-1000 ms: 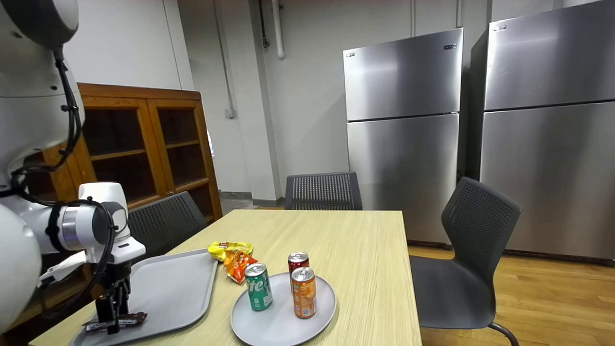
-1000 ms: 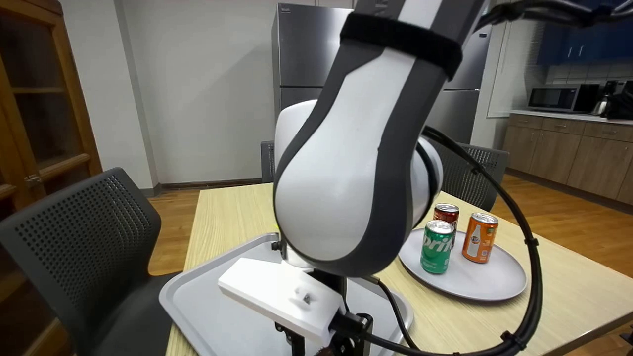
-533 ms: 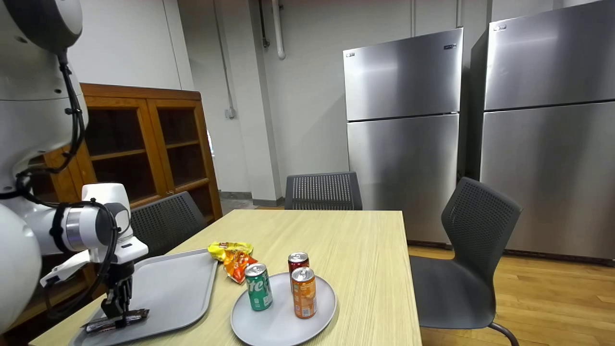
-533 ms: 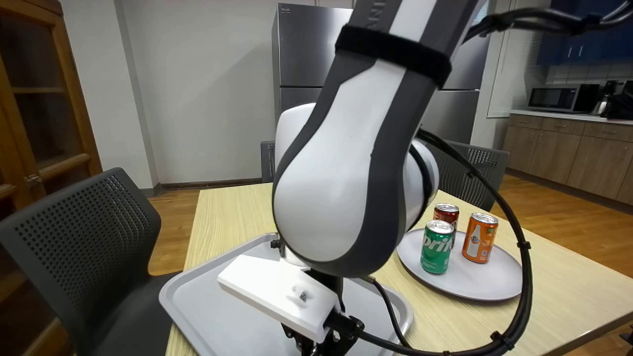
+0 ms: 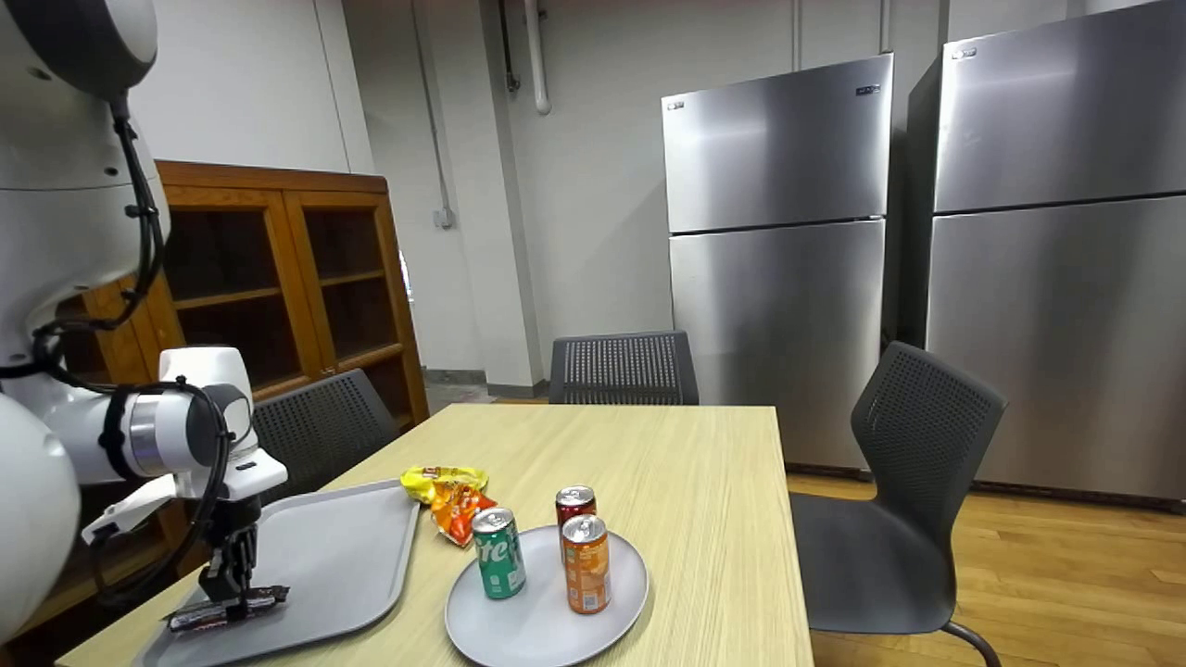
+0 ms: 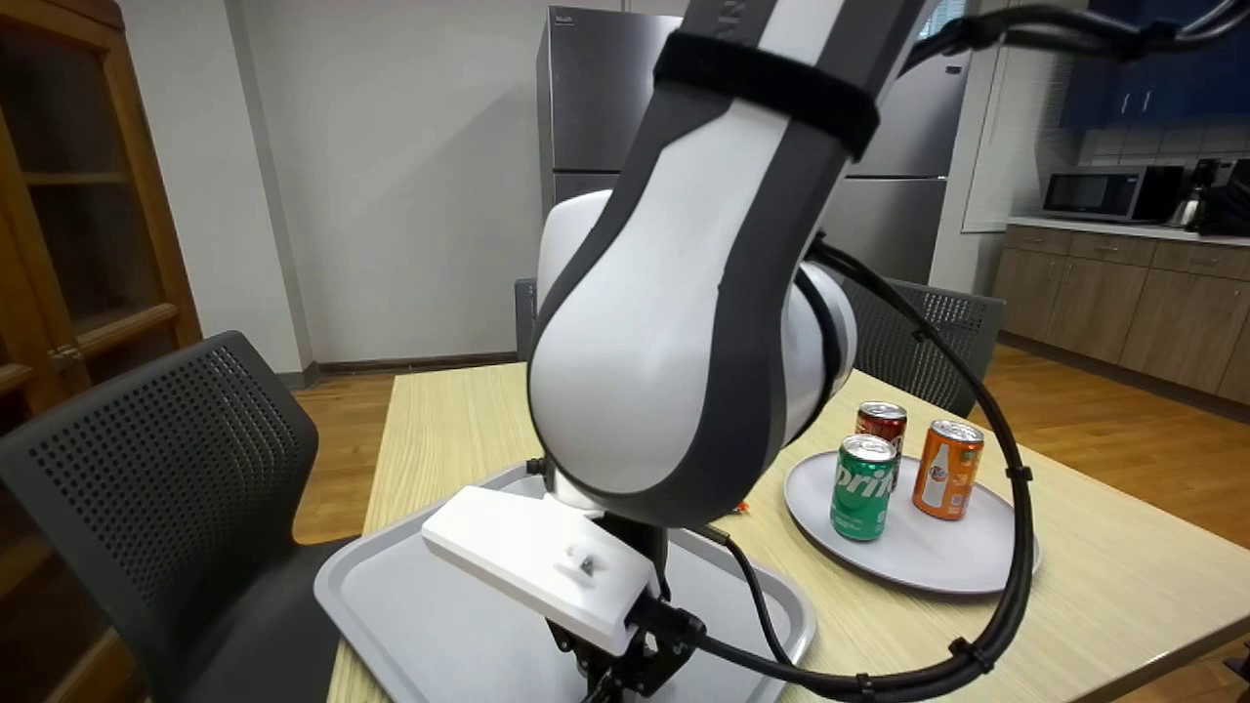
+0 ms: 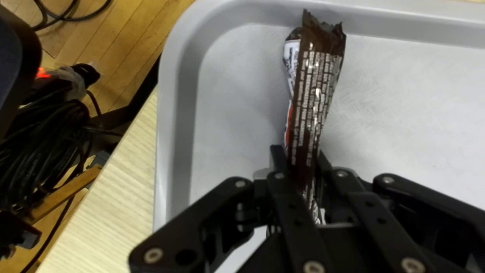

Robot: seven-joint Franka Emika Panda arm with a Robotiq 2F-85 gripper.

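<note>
Brown and shiny, a candy bar (image 7: 316,91) is clamped in the claw (image 7: 301,157), whose jaws stand only slightly apart, one against each side of it. The bar juts past the claw at both ends (one is crinkled), over the grey tray (image 7: 235,94) on the tabletop (image 5: 686,472); whether it touches the tray, I cannot tell.

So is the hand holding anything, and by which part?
Yes: the hand has the long thin bar in a shiny dark-brown wrapper, pinched by its long sides, roughly mid-length.
</note>
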